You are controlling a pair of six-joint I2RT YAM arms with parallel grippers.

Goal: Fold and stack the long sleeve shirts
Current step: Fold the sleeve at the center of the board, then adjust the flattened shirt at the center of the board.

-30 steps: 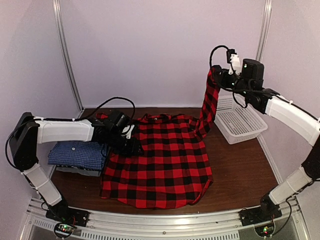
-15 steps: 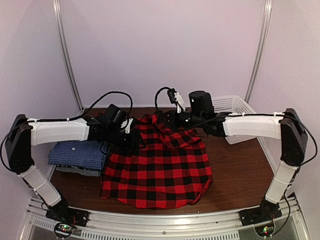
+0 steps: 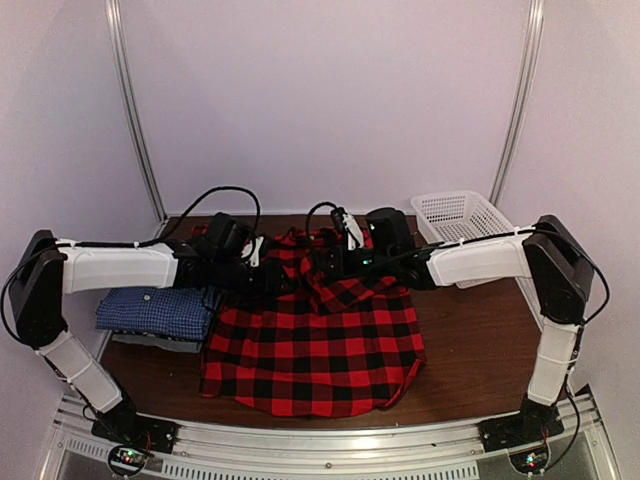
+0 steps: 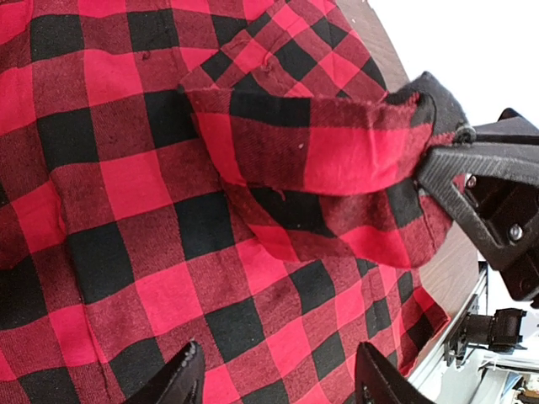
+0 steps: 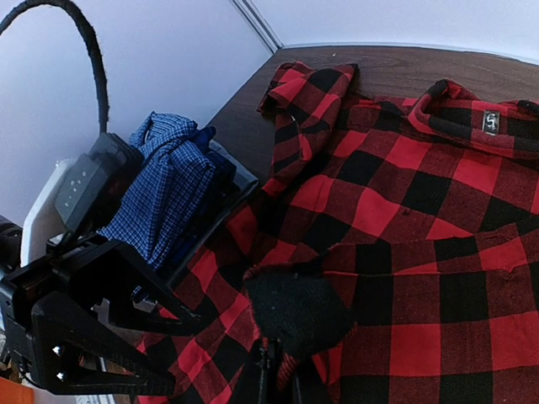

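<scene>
Pale lilac walls (image 3: pixel 330 100) close in a dark wooden bench (image 3: pixel 480 350). The plaid shirt (image 3: pixel 320 350) lies spread flat on it, collar (image 5: pixel 472 118) toward the back wall and hem toward the arm bases.

The right tool (image 3: pixel 325 265) reaches across the shirt's chest, low over the cloth. Its fingers are together, clamped on the cuff end of one sleeve (image 4: pixel 337 151). That sleeve lies folded across the shirt's front, between the two tools.

The left tool (image 3: pixel 272 280) hangs just beside the right tool, facing it over the shirt's upper left part. Its fingers (image 4: pixel 181 379) stand apart with only plaid cloth below them, and they grip nothing.

Behind the left tool, under its arm, the blue shirt (image 3: pixel 150 308) sits folded at the bench's left edge. It rests on a grey shirt (image 3: pixel 165 342), and the pair touches the plaid shirt's side.

The plaid shirt's other sleeve (image 5: pixel 303 93) lies bunched beyond the left tool, near the back edge.

A white basket (image 3: pixel 460 215) stands well behind the right tool, in the far right corner.
</scene>
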